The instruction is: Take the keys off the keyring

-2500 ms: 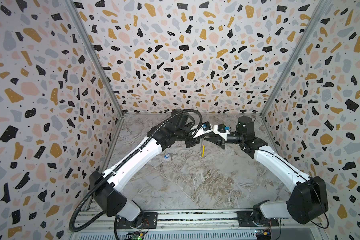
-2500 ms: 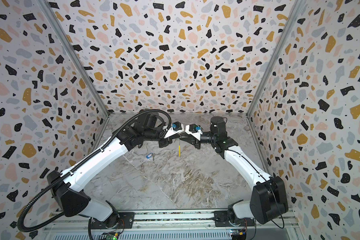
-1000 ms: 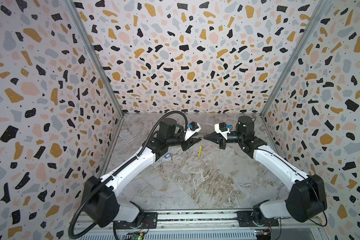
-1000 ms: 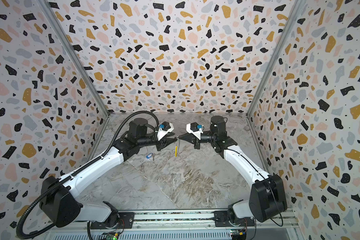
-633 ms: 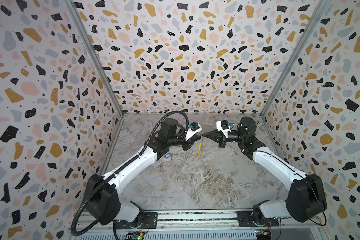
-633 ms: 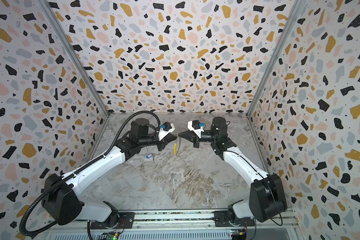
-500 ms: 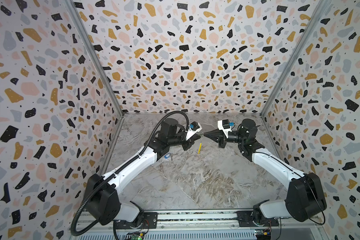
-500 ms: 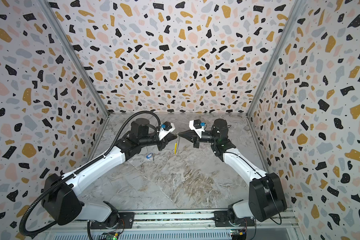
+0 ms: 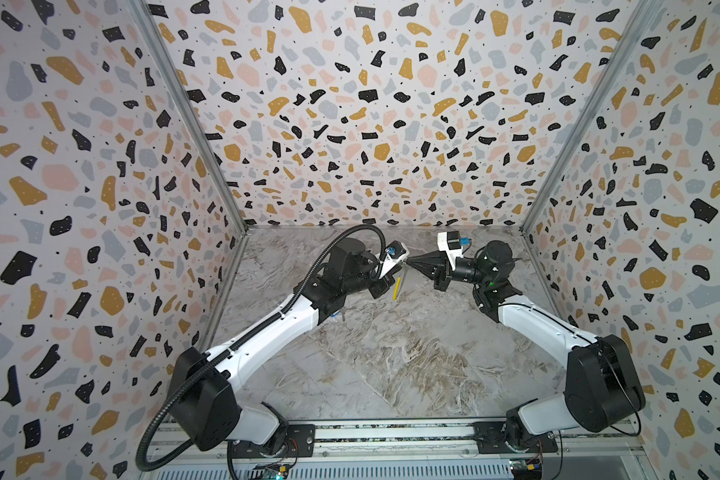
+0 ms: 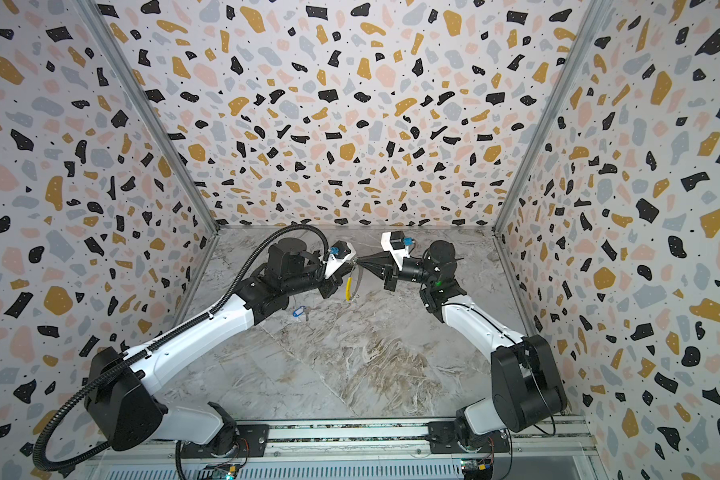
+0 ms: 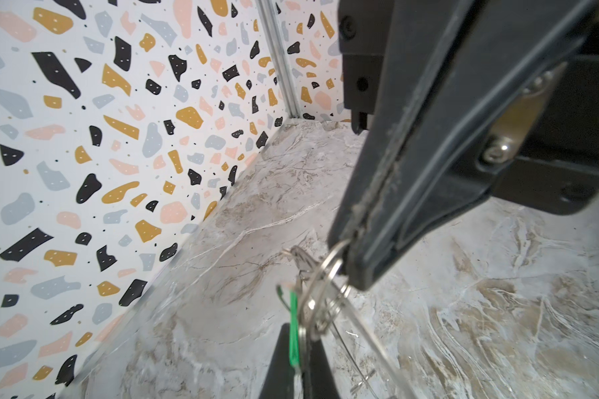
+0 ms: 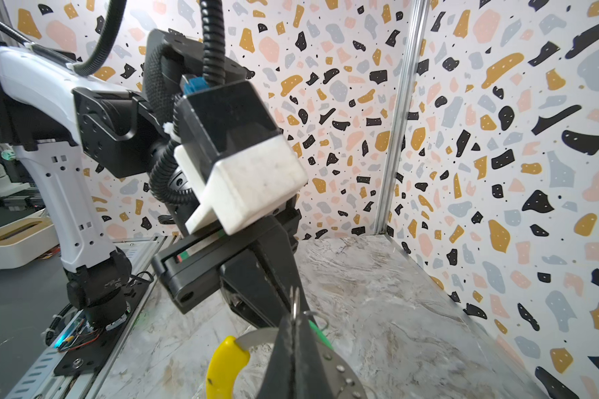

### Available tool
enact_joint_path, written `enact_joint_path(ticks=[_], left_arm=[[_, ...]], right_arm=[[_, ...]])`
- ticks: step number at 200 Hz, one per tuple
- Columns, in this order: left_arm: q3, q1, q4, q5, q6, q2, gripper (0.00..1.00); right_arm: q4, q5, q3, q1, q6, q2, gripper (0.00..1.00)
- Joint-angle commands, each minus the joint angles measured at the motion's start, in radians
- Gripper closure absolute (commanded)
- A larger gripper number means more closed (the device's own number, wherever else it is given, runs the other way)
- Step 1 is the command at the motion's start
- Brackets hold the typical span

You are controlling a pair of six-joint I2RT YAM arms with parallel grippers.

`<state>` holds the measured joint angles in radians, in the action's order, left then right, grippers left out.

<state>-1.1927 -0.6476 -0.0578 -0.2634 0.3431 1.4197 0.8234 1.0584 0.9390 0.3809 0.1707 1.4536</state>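
Note:
Both grippers meet tip to tip above the back of the marble table (image 10: 350,374). My right gripper (image 12: 293,321) is shut on the keyring (image 12: 339,369), a thin wire loop sticking out past its tips. The ring's yellow sleeve (image 10: 348,286) hangs below the tips in both top views (image 9: 397,286). My left gripper (image 11: 300,335) is shut on the green-tagged key (image 11: 293,328), which is still on the ring. The blue-tagged key (image 10: 298,311) lies loose on the table by the left arm.
Terrazzo-patterned walls (image 9: 350,124) close in the back and both sides, with metal corner posts. The arms' base rail (image 9: 391,440) runs along the front edge. Bare marble floor spreads between the arms towards the front.
My left gripper has moved in to the right gripper's tips and is shut on the green-tagged key. The right gripper has closed, holding the ring up.

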Motion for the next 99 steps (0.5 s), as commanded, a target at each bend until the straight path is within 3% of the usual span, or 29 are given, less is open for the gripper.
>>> enact_joint_path(ticks=[1, 17, 37, 73, 99], left_arm=[[0.021, -0.001, 0.031, 0.045, -0.027, -0.029, 1.0], [0.034, -0.001, 0.044, 0.036, -0.024, -0.049, 0.81], [0.064, 0.012, 0.055, 0.047, -0.006, -0.085, 0.7], [0.127, 0.095, 0.141, -0.121, -0.03, -0.17, 0.68], [0.156, 0.101, 0.245, -0.271, -0.043, -0.212, 0.77]], right_arm=[[0.105, -0.024, 0.001, 0.006, 0.045, -0.007, 1.0], [0.124, -0.015, -0.003, 0.006, 0.054, -0.001, 1.0], [0.172, 0.031, -0.007, 0.005, 0.079, 0.013, 1.0], [0.218, 0.089, -0.012, 0.006, 0.101, 0.031, 1.0], [0.181, 0.099, -0.006, 0.006, 0.068, 0.029, 1.0]])
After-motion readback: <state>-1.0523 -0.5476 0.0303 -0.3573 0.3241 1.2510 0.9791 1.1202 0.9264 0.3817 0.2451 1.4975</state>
